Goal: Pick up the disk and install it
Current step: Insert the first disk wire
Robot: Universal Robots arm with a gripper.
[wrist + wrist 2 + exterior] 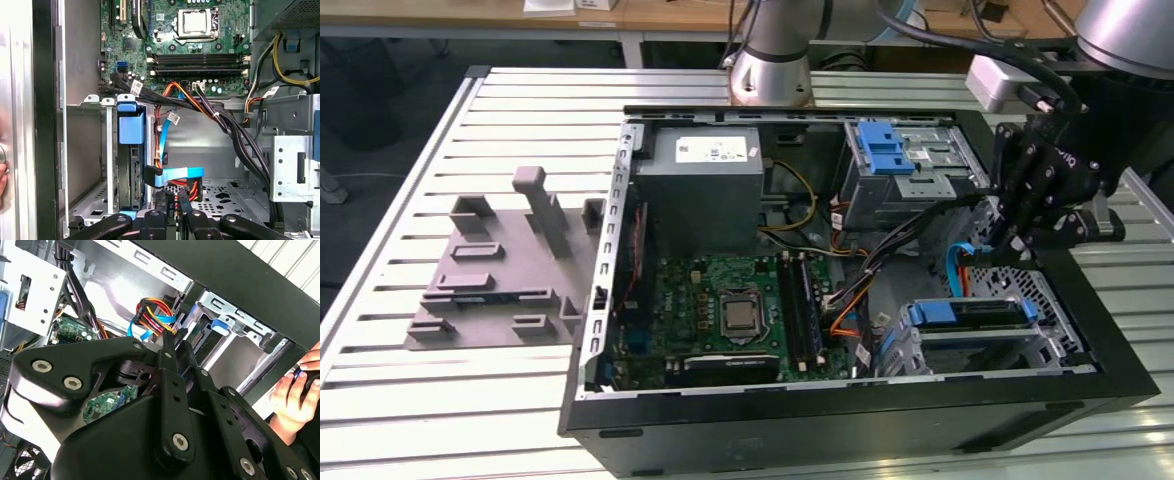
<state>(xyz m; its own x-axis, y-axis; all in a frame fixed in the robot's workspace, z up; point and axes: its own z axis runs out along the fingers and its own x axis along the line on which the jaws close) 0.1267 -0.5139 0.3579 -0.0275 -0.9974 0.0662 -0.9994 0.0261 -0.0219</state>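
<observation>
Exterior view's left: grey moulded fixture [500, 265] on the slatted table [400, 400], a dark stick-like part in one of its slots. Centre: open computer case [854, 420], motherboard [720, 305] flat on its floor, power supply [707, 185] behind it. Right of the board: disk [965, 315] on edge inside the lower drive cage [1061, 340], blue carrier tab uppermost; looks seated, not carried. Far right: gripper [1007, 250] poised above that cage, near the disk but apart from it, over a blue ribbon cable [950, 268]. Jaw state: part open. In the second wrist view, a person's hand [295, 390] outside the case wall. Judged step: install end of the task, pick-up done. Next move calls for a slow, cable-clear approach in the crowded bay.
</observation>
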